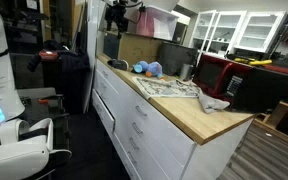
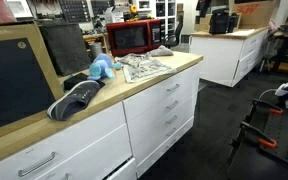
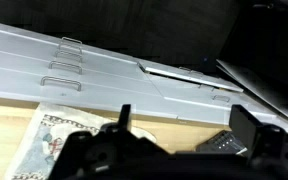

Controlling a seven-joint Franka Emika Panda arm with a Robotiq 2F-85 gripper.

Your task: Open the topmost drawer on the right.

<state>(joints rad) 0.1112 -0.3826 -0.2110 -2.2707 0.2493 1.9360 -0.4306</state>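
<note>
One long wooden counter (image 2: 124,88) spans the scene. The topmost drawer (image 2: 69,145) is the wide, shallow white front just below its worktop, next to a narrower stack (image 2: 162,112) of white fronts. The drawer looks shut, flush with its neighbours. I judge it a stiff, boxy thing, fairly light, that will run straight on its slides and resist mostly at the start, so the pull should go square to the front. A printed cloth (image 3: 54,135) lies on the worktop near the edge. In the wrist view the gripper (image 3: 184,128) hangs above that edge, jaws spread wide and holding nothing, well apart from the drawer. The small silver handle (image 2: 39,163) is the sensible hold. It is thin, smooth metal and probably slippery, so hook well behind the bar.
</note>
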